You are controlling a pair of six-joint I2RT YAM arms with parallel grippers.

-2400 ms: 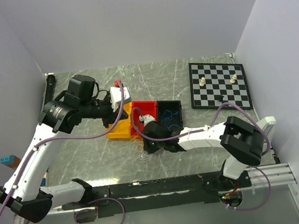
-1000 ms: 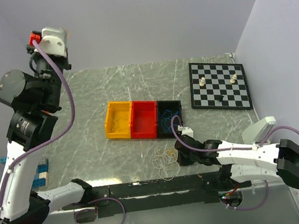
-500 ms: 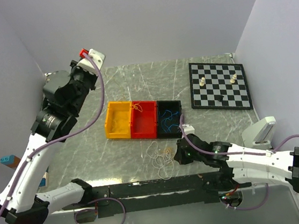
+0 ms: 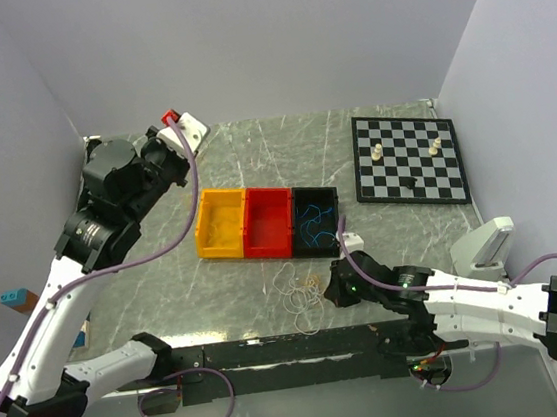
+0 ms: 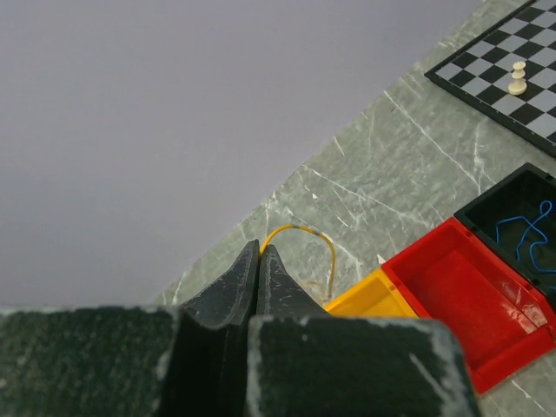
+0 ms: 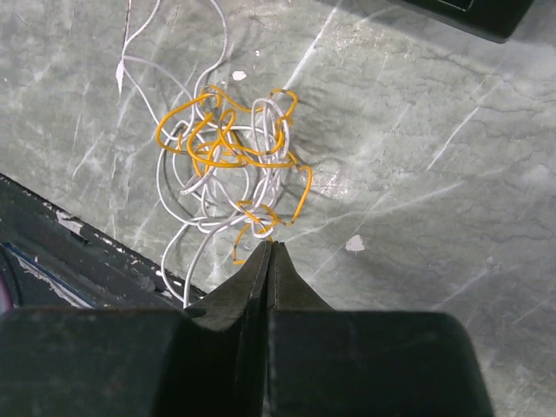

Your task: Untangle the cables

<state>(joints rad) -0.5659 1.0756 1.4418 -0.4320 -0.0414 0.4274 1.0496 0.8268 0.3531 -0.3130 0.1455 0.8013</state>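
Grey marble table (image 6: 434, 130): cables (image 6: 230, 169) yellow-white tangled knot.

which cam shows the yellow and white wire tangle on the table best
Right wrist: the tangle is close up, individual loops clear. Top external shows the tangle only small and faint. Left wrist misses it, showing just one yellow wire pinched in the left hand.

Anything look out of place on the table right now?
Yes: a knot of yellow and white cables lies loose on the table outside the bins, at the shut right gripper. The left gripper pinches one yellow cable.
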